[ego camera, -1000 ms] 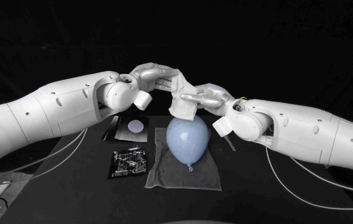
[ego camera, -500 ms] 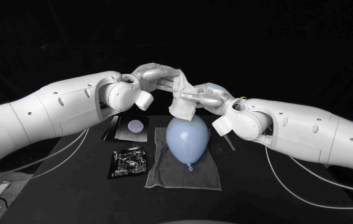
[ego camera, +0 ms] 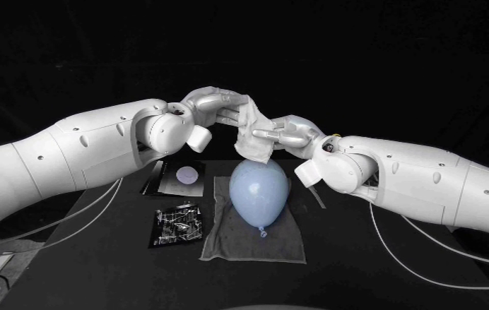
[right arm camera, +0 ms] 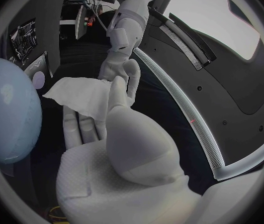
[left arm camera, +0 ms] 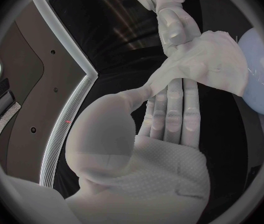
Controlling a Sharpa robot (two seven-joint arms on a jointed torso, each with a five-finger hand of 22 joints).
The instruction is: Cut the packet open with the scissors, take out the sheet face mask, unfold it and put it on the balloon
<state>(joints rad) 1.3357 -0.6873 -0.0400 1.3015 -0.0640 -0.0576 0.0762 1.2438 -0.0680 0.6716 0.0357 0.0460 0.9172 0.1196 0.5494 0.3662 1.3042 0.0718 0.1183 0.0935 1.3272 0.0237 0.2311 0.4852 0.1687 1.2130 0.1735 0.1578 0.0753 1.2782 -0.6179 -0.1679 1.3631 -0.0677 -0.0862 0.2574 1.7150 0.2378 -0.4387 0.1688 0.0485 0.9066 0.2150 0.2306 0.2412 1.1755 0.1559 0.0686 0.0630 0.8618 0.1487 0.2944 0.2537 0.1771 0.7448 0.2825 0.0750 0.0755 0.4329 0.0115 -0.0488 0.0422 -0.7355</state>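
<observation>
The left hand [ego camera: 211, 105] and right hand [ego camera: 290, 132] each pinch the crumpled sheet face mask [ego camera: 254, 139] between them, just over the far end of the balloon [ego camera: 258, 191], I'd say so it can be pulled open there. The balloon lies mid-table on a grey cloth [ego camera: 255, 245], likely to stop it rolling.

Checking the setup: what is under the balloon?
A grey cloth lies under the balloon, on the black table. The cloth directly beneath it is hidden.
</observation>
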